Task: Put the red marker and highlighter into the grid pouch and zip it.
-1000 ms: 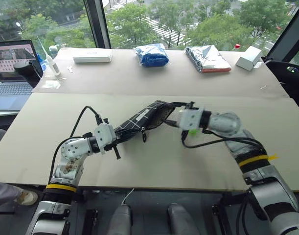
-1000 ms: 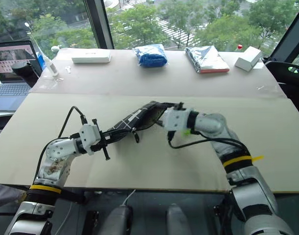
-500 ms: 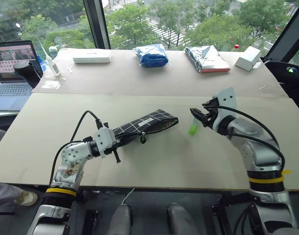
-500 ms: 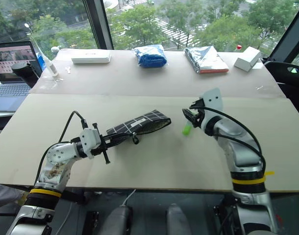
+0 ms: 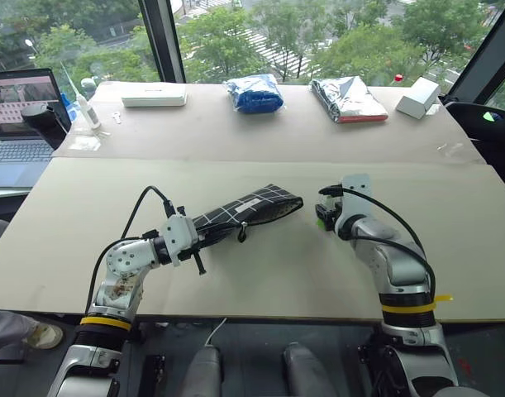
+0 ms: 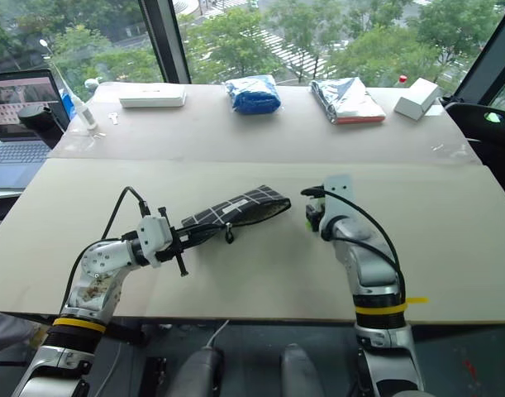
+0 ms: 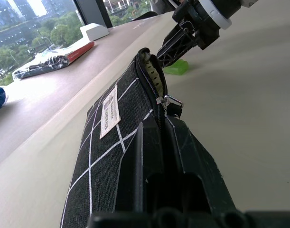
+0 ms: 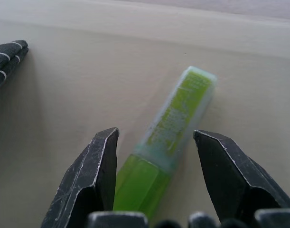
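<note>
Risk first, from the head views: the highlighter [image 5: 321, 217] lies loose on the tabletop [image 5: 260, 273], just right of the grid pouch's [image 5: 250, 210] open end, with the right gripper [image 5: 325, 213] down over it. If those jaws close off-centre, the smooth flat-sided barrel could squirt sideways. The left gripper [image 5: 204, 241], clenched on the pouch's near end, holds it slanting up and away; a slack grip there could let the mouth sag flat.

Left wrist view: the pouch is black with thin white grid lines and a small white label, its zipper parted at the far end, with something pale inside that I cannot identify.

Right wrist view: the jaws stand released, one on either side of the light-green highlighter, not yet touching it.
</note>
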You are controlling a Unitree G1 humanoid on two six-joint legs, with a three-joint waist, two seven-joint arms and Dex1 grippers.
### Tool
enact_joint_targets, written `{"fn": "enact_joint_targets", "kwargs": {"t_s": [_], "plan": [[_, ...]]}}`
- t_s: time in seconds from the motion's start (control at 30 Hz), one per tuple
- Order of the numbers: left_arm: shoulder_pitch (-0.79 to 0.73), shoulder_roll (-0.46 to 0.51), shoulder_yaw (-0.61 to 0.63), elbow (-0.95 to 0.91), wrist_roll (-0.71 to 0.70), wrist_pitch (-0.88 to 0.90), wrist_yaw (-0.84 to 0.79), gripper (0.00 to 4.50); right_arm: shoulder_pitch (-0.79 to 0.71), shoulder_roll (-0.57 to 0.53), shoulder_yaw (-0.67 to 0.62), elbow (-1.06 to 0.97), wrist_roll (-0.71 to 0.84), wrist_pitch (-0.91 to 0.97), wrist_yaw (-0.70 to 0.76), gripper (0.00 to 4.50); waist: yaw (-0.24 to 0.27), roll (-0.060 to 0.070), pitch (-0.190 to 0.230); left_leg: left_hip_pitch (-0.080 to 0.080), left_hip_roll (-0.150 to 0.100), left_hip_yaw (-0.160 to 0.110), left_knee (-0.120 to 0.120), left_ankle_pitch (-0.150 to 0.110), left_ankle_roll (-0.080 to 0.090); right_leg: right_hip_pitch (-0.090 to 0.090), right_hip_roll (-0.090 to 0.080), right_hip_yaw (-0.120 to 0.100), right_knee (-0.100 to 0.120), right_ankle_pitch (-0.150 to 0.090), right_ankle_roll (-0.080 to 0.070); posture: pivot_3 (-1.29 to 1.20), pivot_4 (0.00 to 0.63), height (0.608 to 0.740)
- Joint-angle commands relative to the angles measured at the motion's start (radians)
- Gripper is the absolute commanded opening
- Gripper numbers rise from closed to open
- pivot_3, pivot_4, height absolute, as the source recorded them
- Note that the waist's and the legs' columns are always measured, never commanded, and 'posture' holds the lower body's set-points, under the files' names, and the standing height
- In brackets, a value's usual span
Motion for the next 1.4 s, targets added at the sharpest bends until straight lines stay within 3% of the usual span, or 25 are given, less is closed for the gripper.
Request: {"fn": "enact_joint_targets", "kwargs": {"t_s": [0.03, 0.27, 0.37, 0.47, 0.7, 1.0, 1.13, 1.4], "plan": [[-0.005, 0.002, 0.009, -0.025, -0.003, -0.017, 0.012, 0.0, -0.025, 0.005, 0.007, 0.009, -0.028, -0.013, -0.01, 2.84, 0.0, 0.0, 0.0, 0.0, 0.0, 0.0, 0.0, 0.0, 0.0, 0.0, 0.0, 0.0, 0.0, 0.0, 0.0, 0.0, 0.15, 0.74], [0.006, 0.003, 0.009, -0.038, 0.0, -0.018, 0.025, 0.0, -0.008, -0.008, 0.059, 0.028, -0.088, -0.041, -0.006, 2.84, -0.002, 0.0, 0.0, 0.0, 0.0, 0.0, 0.0, 0.0, 0.0, 0.0, 0.0, 0.0, 0.0, 0.0, 0.0, 0.0, 0.15, 0.74], [0.011, 0.005, 0.009, -0.043, 0.0, -0.018, 0.028, 0.0, 0.0, -0.017, 0.083, 0.026, -0.117, -0.063, -0.001, 2.13, -0.002, 0.0, 0.0, 0.0, 0.0, 0.0, 0.0, 0.0, 0.0, 0.0, 0.0, 0.0, 0.0, 0.0, 0.0, 0.0, 0.15, 0.74], [0.015, 0.007, 0.011, -0.048, -0.001, -0.018, 0.03, 0.0, 0.004, -0.018, 0.088, 0.023, -0.132, -0.079, 0.004, 1.08, 0.0, 0.0, 0.0, 0.0, 0.0, 0.0, 0.0, 0.0, 0.0, 0.0, 0.0, 0.0, 0.0, 0.0, 0.0, 0.0, 0.15, 0.74], [0.018, 0.01, 0.013, -0.05, -0.003, -0.017, 0.031, 0.0, -0.014, -0.029, 0.063, 0.036, -0.14, -0.17, 0.018, 1.05, -0.001, 0.0, 0.0, 0.0, 0.0, 0.0, 0.0, 0.0, 0.0, 0.0, 0.0, 0.0, 0.0, 0.0, 0.0, 0.0, 0.15, 0.74], [0.011, 0.016, 0.013, -0.04, -0.008, -0.019, 0.018, 0.0, 0.02, -0.3, 0.101, -0.094, -0.075, -0.666, 0.484, 1.05, -0.002, 0.0, 0.0, -0.001, 0.0, 0.0, 0.0, 0.0, 0.0, 0.0, 0.0, -0.001, -0.002, -0.001, 0.002, 0.0, 0.15, 0.74], [-0.002, 0.016, 0.01, -0.032, -0.009, -0.019, 0.01, 0.0, 0.108, -0.48, 0.114, -0.102, -0.083, -0.845, 0.72, 1.05, 0.008, 0.0, 0.0, -0.002, 0.0, 0.0, 0.0, 0.0, 0.0, 0.0, 0.0, -0.001, -0.002, -0.002, 0.003, 0.0, 0.15, 0.74], [-0.006, 0.019, 0.009, -0.023, -0.012, -0.024, -0.003, 0.0, 0.096, -0.527, 0.087, -0.076, -0.048, -0.923, 0.807, 1.05, -0.009, 0.0, 0.0, 0.0, 0.001, 0.001, 0.0, 0.0, 0.0, 0.0, 0.0, 0.0, -0.002, -0.002, 0.004, 0.0, 0.15, 0.74]]}}
